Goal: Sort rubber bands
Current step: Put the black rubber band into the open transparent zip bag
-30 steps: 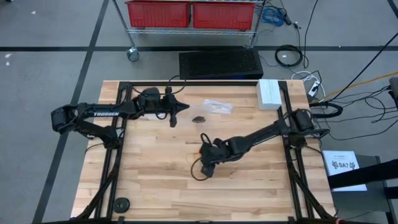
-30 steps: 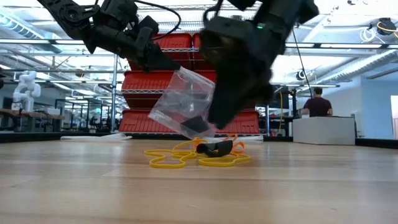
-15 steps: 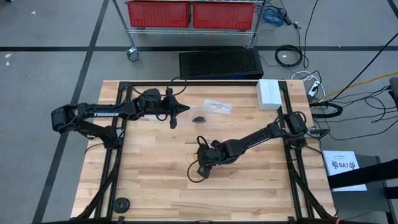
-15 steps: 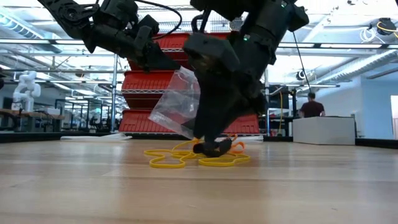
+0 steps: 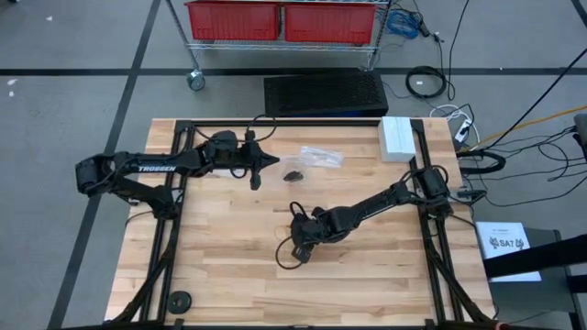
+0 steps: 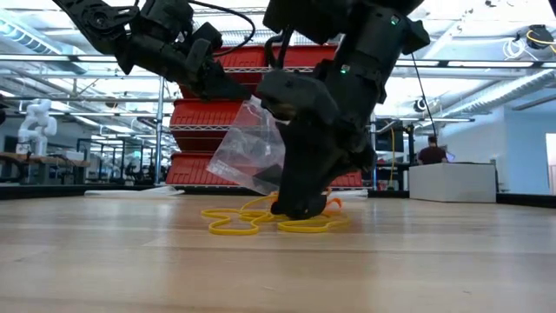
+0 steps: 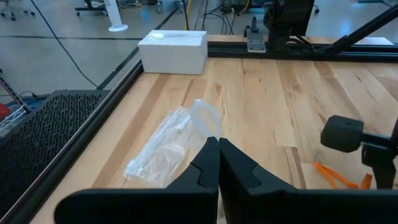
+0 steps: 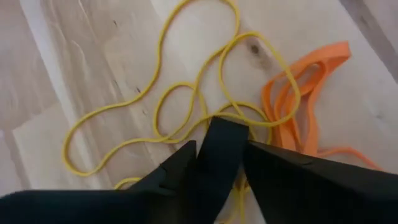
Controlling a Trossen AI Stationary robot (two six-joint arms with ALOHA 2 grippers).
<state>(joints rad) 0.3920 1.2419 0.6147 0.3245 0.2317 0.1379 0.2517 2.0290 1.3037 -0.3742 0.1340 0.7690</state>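
Observation:
A small heap of rubber bands lies mid-table: thin yellow loops [image 8: 124, 124], flat orange ones [image 8: 298, 93] and a black one. My right gripper [image 5: 298, 242] is down on this heap [image 6: 261, 222], closing on the black band. My left gripper [image 5: 275, 159] hovers above the table's far-left part, shut on a clear plastic bag [image 6: 248, 148] with dark bands [image 6: 274, 174] in its lower corner. A second clear bag [image 5: 323, 157] lies flat on the table past it. My left gripper pinches the clear bag by its upper edge [image 7: 205, 119] between the two shut fingers, which reach in level from the table's left. The bag hangs tilted below the fingertips [image 6: 234, 87]. My right gripper is closing its two fingers on the black band [image 8: 219, 140], coming from above. The band shows as a wide dark strip in the gap, and its tip lies among the yellow loops on the table.
A white box [image 5: 396, 137] stands at the far right corner. Black frame rails [image 5: 424, 215] run along the table's sides. A black cable loop [image 5: 284, 255] hangs by the right wrist. A round black disc [image 5: 179, 300] lies near the front left. A person [image 6: 432, 149] stands far behind.
My right gripper has come down and a little toward the table's left, from above the heap onto the black band, which it now covers in the low view. The left arm and its hanging bag have kept still.

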